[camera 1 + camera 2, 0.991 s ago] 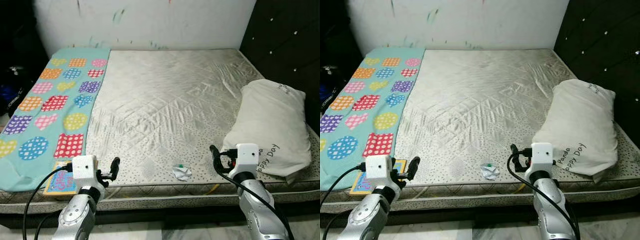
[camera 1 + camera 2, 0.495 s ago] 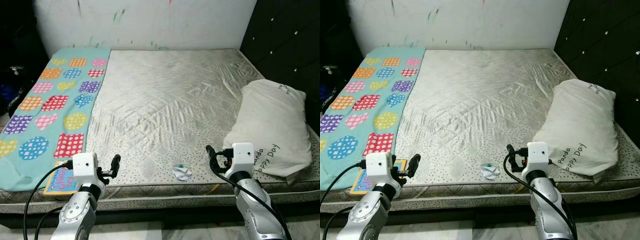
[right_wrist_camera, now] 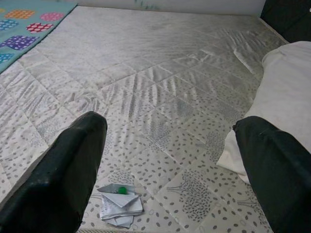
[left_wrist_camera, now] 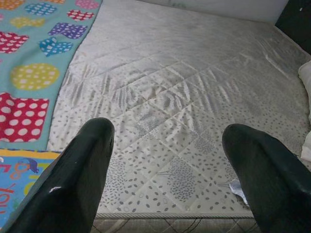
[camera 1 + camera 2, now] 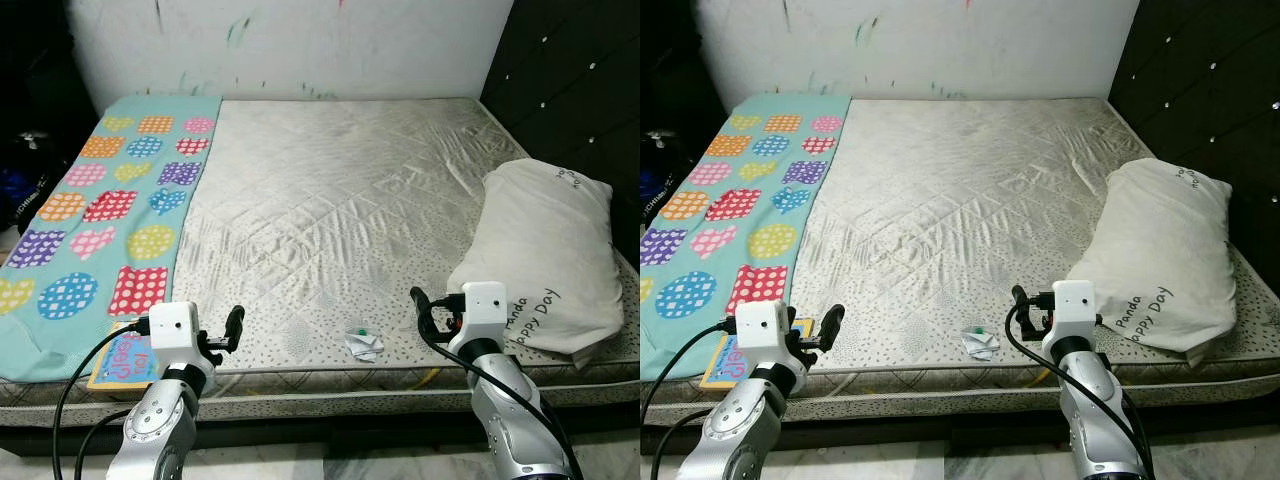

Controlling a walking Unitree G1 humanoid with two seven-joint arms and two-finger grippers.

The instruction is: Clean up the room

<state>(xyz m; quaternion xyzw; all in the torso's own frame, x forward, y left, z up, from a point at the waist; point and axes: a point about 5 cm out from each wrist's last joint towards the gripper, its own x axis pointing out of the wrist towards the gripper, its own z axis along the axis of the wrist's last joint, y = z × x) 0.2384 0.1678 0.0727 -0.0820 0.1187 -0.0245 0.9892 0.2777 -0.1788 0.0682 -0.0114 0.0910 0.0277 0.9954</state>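
Both arms have crept slightly inward; nothing else moved. On the bare mattress (image 5: 340, 200), near its front edge, lies a small crumpled white wrapper (image 3: 119, 204) with a green dot, its print unreadable. Left gripper (image 4: 170, 160) and right gripper (image 3: 170, 160) hover spread apart.

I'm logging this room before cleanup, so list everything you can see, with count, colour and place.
Mattress: one, silver-grey quilted, filling the middle.
Blanket: one, teal with coloured dotted patches, along the mattress's left side.
Pillow: one, white with dark lettering, right side.
Wrapper: one, crumpled white with a green spot, near the front edge.
Book: one, blue with orange border, front left corner.
Wall: one, white with paint marks, behind.
Left end effector: one, black, open, front left.
Right end effector: one, black, open, right of the wrapper.
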